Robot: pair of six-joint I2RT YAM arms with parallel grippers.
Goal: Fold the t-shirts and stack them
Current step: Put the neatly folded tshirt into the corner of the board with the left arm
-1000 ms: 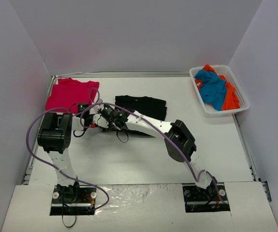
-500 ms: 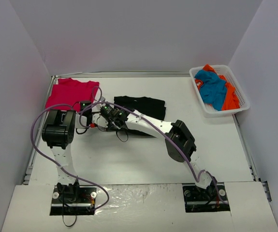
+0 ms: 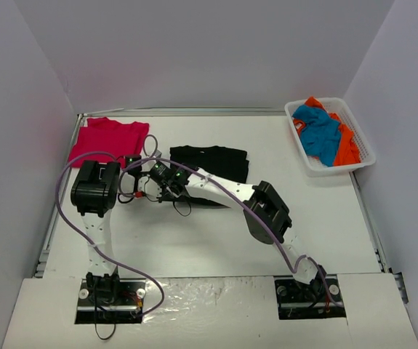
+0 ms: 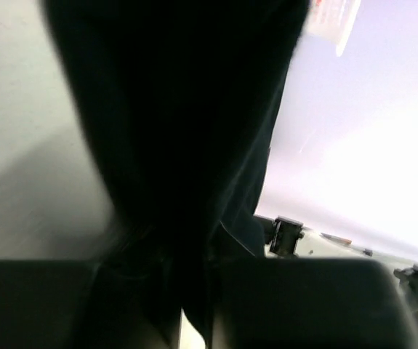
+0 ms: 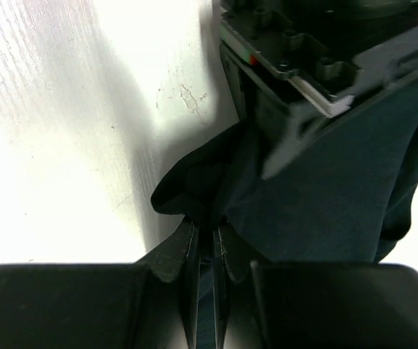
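Observation:
The black t-shirt lies folded on the table behind the arms, and its near left edge is bunched where both grippers meet. My left gripper is shut on that edge, with black cloth filling the left wrist view above the gripper. Just to the right, my right gripper is also shut on the black shirt: its fingers pinch a fold of dark cloth at the gripper. The crimson-red t-shirt lies flat at the back left. Blue and orange t-shirts lie crumpled in the basket.
A white plastic basket stands at the back right beside the right wall. White walls enclose the table on the left, back and right. A purple cable loops around the left arm. The right arm's elbow hangs over the table's middle.
The left gripper has gone from open to shut on the black shirt's edge. The left arm's elbow has shifted right and toward the back. The right gripper has kept its pinch.

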